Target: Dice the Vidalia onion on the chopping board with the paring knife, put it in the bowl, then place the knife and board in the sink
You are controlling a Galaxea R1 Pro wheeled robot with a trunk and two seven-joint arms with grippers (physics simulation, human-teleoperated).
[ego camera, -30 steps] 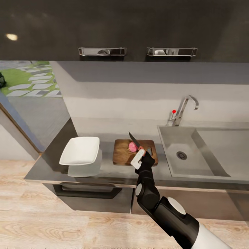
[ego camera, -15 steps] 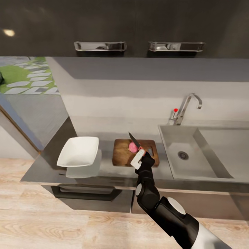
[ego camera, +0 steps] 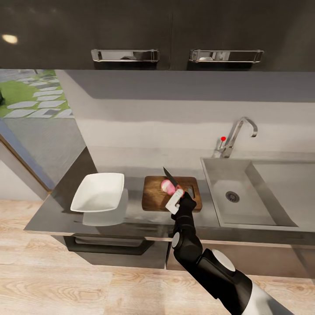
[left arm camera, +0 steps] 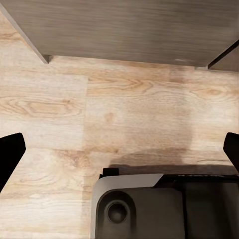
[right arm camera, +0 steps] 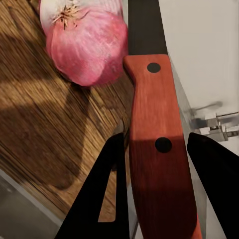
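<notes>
The pink-white Vidalia onion [ego camera: 166, 186] [right arm camera: 87, 45] lies on the dark wooden chopping board [ego camera: 153, 195] [right arm camera: 45, 124], in the middle of the grey countertop [ego camera: 135, 215]. My right gripper [ego camera: 177, 195] [right arm camera: 158, 138] is shut on the paring knife's reddish-brown handle [right arm camera: 154, 149]. The dark blade [ego camera: 169, 175] slants up and away over the onion, right beside it. The white square bowl [ego camera: 98, 191] stands empty to the board's left. To the board's right is the steel sink [ego camera: 218, 183]. My left gripper [left arm camera: 119, 149] hangs open above the wooden floor.
The chrome tap [ego camera: 236, 133] with its red-tipped lever rises behind the sink, and the flat drainer [ego camera: 288, 183] is at the far right. Dark wall cabinets [ego camera: 175, 30] hang overhead. The robot's base [left arm camera: 139, 209] sits below the left gripper.
The head camera has shifted slightly, so the whole picture has moved. My right gripper still holds the knife at the onion in about the same place.
</notes>
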